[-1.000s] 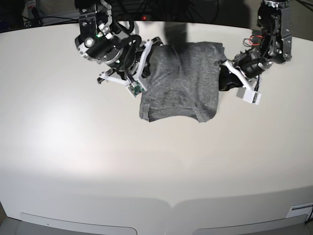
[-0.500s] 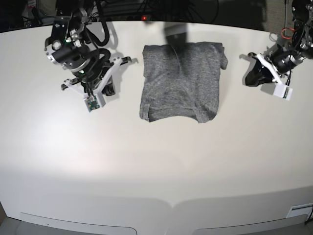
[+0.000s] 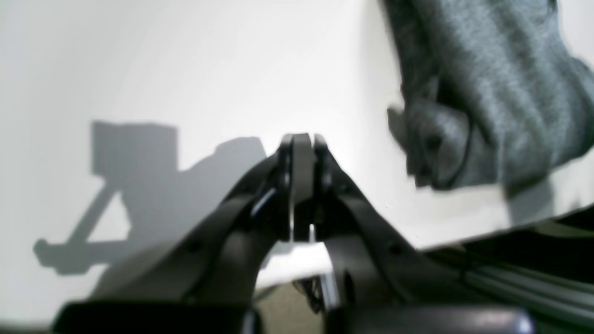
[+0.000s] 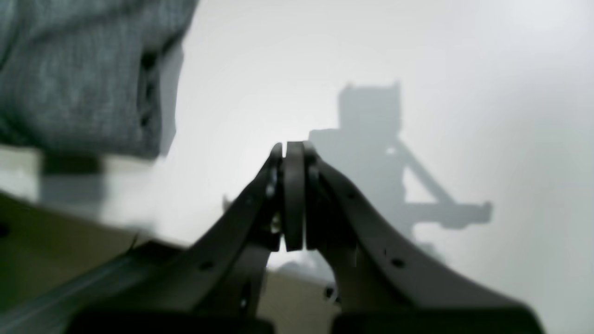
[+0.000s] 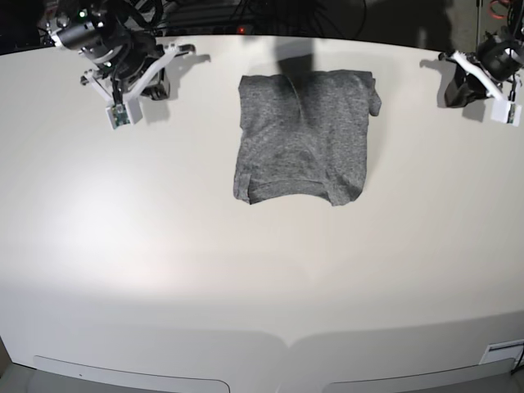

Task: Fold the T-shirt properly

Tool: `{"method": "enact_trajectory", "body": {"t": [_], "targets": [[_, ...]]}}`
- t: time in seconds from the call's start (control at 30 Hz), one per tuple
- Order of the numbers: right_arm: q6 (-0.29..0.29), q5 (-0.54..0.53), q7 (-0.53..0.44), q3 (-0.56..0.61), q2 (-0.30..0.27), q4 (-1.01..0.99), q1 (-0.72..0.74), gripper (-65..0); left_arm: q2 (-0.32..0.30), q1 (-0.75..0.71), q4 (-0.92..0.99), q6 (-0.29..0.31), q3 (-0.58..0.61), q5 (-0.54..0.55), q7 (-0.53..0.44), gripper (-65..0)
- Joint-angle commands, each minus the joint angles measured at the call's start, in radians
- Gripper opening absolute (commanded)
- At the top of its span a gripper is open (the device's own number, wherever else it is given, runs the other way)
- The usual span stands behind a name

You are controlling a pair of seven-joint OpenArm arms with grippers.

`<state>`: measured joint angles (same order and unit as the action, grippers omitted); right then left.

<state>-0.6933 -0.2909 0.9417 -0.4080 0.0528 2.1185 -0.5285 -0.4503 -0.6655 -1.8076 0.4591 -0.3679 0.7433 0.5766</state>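
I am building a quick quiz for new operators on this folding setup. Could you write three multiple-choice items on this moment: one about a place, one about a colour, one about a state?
1. Where does the T-shirt lie on the table?
A. At the near edge
B. Toward the far side, between the two arms
C. Hanging off the left side

2. What colour is the T-shirt?
A. Heather grey
B. Red
C. Bright yellow

3. What state are the right gripper and left gripper in?
A. Both shut on the shirt
B. One wide open
C. Both shut, holding nothing

Answers:
1. B, since the base view shows it folded into a compact block near the far edge, an arm at each side.
2. A, as the cloth is speckled grey in every view.
3. C, since each wrist view shows the fingers pressed together over bare table, apart from the cloth.
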Motion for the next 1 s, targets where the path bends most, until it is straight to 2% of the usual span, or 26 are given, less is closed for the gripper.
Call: {"method": "enact_trajectory", "body": {"t": [0.0, 0.1, 0.23, 0.33, 0.4, 0.53, 0.63, 0.7, 0.8, 0.97], "targets": [[-0.005, -0.029, 0.001, -0.011, -0.003, 0.028, -0.02, -65.0, 0.001, -0.034, -0.021, 0.004, -0.026, -0.003, -0.016, -65.0], [-0.005, -0.07, 0.06, -0.043, -0.003, 0.044, -0.085, -65.0, 0.044, -0.119, -0.025, 0.026, -0.084, -0.055, -0.016, -65.0], [-0.005, -0.119, 0.068, -0.091, -0.001, 0.047, -0.2, -65.0, 0.109, -0.231, -0.025, 0.169, -0.153, -0.062, -0.017, -65.0], [-0.005, -0.14, 0.048, -0.102, 0.0, 0.047, -0.305, -65.0, 0.137, -0.299, -0.025, 0.224, -0.176, -0.067, -0.017, -65.0], [-0.005, -0.14, 0.013, -0.102, 0.0, 0.047, -0.369, -65.0, 0.137, -0.336, -0.024, 0.227, -0.174, -0.079, -0.018, -65.0], [-0.005, -0.14, 0.005, -0.102, 0.0, 0.029, -0.443, -65.0, 0.137, -0.369, 0.008, 0.227, -0.174, -0.136, -0.033, -65.0], [-0.005, -0.136, 0.005, -0.102, 0.0, -0.046, -0.45, -65.0, 0.137, -0.367, 0.105, 0.228, -0.166, -0.143, -0.094, -65.0], [-0.005, -0.129, 0.003, -0.102, 0.0, -0.126, -0.444, -65.0, 0.137, -0.36, 0.194, 0.237, -0.145, -0.175, -0.151, -65.0], [-0.005, -0.126, -0.018, -0.101, -0.003, -0.28, -0.409, -65.0, 0.137, -0.325, 0.356, 0.239, -0.093, -0.28, -0.229, -65.0], [-0.005, 0.011, -0.113, -0.101, -0.052, -0.603, -0.301, -65.0, 0.137, -0.216, 0.656, 0.239, 0.001, -0.364, -0.341, -65.0]]}}
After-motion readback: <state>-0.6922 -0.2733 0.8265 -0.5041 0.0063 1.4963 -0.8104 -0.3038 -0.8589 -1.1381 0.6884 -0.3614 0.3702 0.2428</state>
